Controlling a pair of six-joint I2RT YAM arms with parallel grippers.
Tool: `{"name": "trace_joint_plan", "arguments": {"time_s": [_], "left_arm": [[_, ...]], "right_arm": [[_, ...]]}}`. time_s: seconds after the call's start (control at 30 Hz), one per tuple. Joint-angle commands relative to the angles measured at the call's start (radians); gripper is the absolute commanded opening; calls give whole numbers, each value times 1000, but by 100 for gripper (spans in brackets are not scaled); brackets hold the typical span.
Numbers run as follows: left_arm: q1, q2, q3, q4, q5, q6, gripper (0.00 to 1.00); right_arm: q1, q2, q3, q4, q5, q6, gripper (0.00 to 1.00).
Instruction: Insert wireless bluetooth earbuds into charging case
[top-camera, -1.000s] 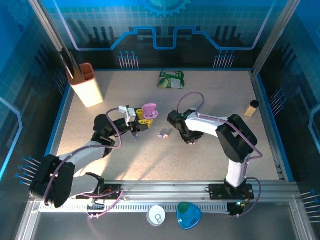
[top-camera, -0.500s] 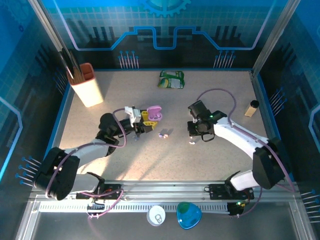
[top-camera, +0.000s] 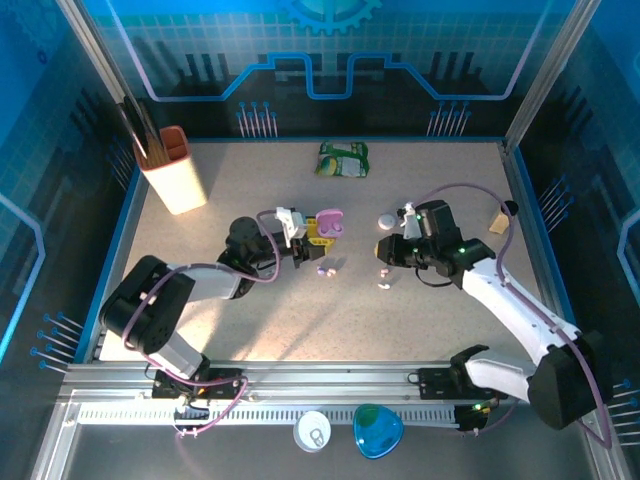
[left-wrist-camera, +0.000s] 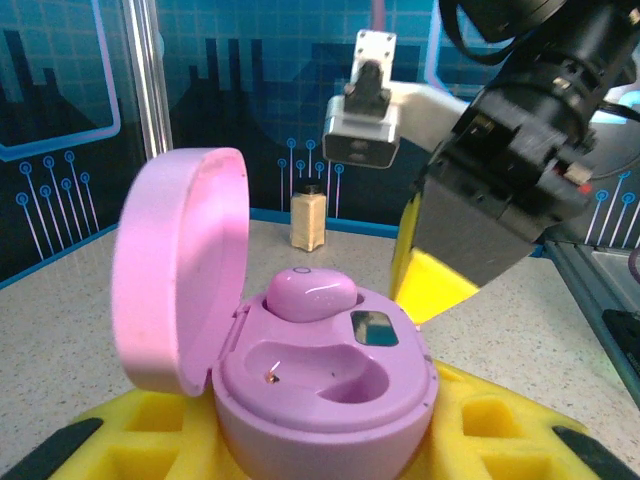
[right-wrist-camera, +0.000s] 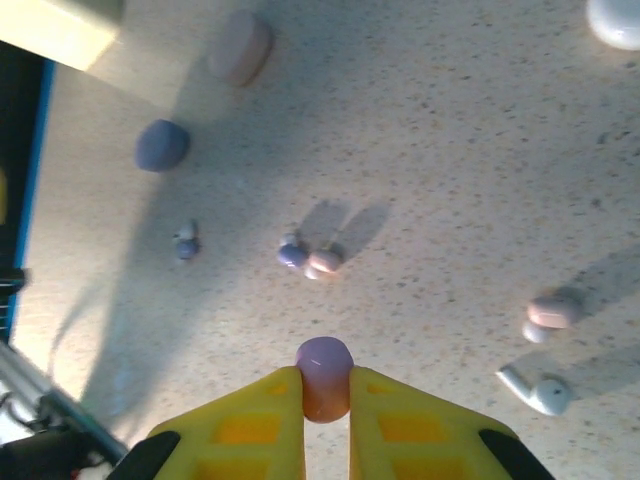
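1. Blue-lit panel walls enclose a speckled beige tabletop (top-camera: 250, 330).
2. Nearest me, at 6 o'clock beyond the rail, I see a white disc (top-camera: 313, 432) and a teal rounded piece (top-camera: 378, 430).
3. My right end effector (right-wrist-camera: 325, 388) has its yellow fingers (right-wrist-camera: 255, 420) pinched together on a lilac-pink held earbud (right-wrist-camera: 323, 365), with the tabletop beneath it.
4. Loose earbuds lie on the surface below it. There is a touching pair (right-wrist-camera: 308, 257), a single bud (right-wrist-camera: 185, 243) at 9 o'clock from the pair, and at 4 o'clock a pinkish bud (right-wrist-camera: 548, 310) and a white bud (right-wrist-camera: 538, 390).
5. My left end effector (top-camera: 312, 238), near the centre, is clamped on the base of the open lilac charging case (left-wrist-camera: 320, 400). Its lid (left-wrist-camera: 180, 270) stands up at 9 o'clock. A seated earbud (left-wrist-camera: 310, 293) fills the far well, and the near well (left-wrist-camera: 320, 372) is vacant.
6. Farther along in the right wrist view are a bluish pebble case (right-wrist-camera: 160, 145) and a pinkish pebble case (right-wrist-camera: 240, 45). From above, a white case (top-camera: 386, 221) lies just beside the right arm.
7. Farthest out are a small bottle (top-camera: 503, 217) at 3 o'clock, a green packet (top-camera: 344, 158) at 12 and a beige holder (top-camera: 172, 172) at 10.
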Motion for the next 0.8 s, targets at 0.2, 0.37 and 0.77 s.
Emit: {"name": "trace_joint_plan", "arguments": {"time_s": [0.2, 0.37, 0.77], "left_arm": [[-57, 102, 62, 124, -46, 68, 30], [-81, 120, 68, 124, -82, 110, 30], [-116, 156, 73, 141, -144, 153, 29]], "right_arm": [[-8, -97, -8, 181, -236, 104, 18], [17, -94, 13, 225, -248, 130, 18], [103, 13, 101, 270, -212, 121, 18]]}}
